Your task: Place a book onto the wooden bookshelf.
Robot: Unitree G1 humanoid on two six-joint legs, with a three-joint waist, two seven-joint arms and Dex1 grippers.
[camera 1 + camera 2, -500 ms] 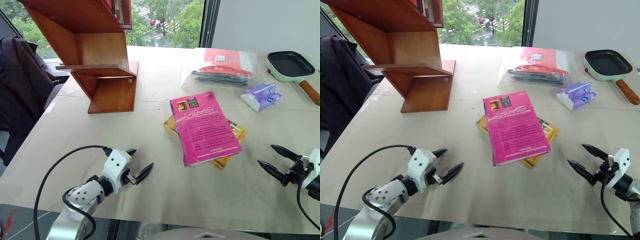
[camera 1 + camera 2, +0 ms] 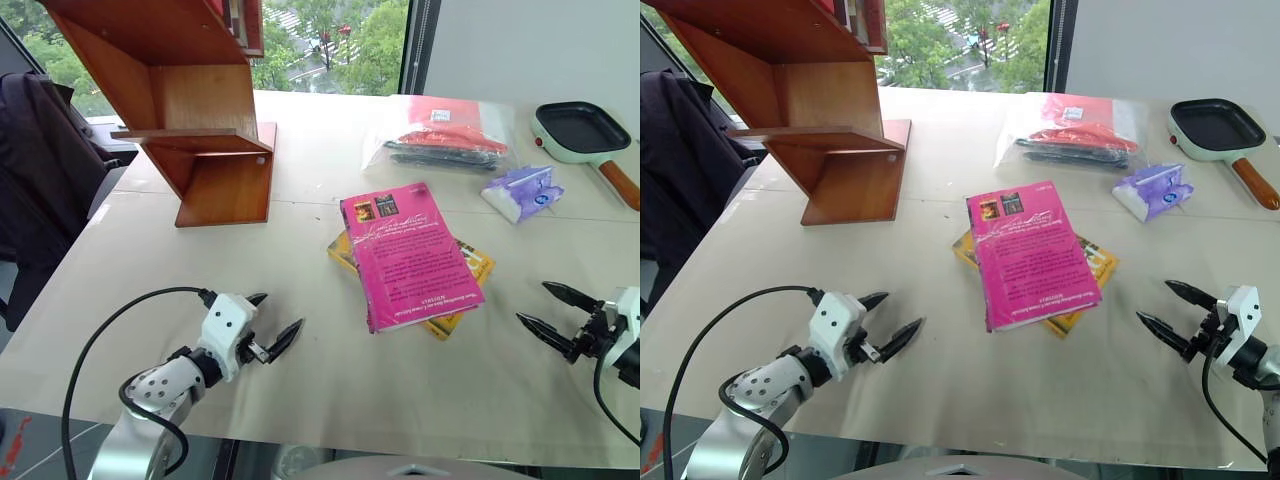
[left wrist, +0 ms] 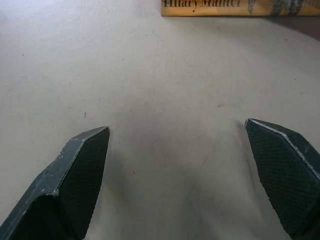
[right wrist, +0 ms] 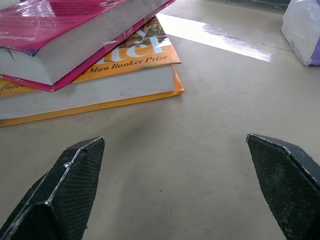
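The pink book (image 2: pixel 410 255) lies flat on a yellow book (image 2: pixel 462 262) at mid-table (image 2: pixel 300 390), between the two pincers and ahead of both. The left pincer (image 2: pixel 272 330) and the right pincer (image 2: pixel 556 318) hover low over the table's near edge, each with fingers spread wide and gripping nothing, well apart from the book. The wooden bookshelf (image 2: pixel 195 110) stands far beyond the left pincer, at the table's back corner.
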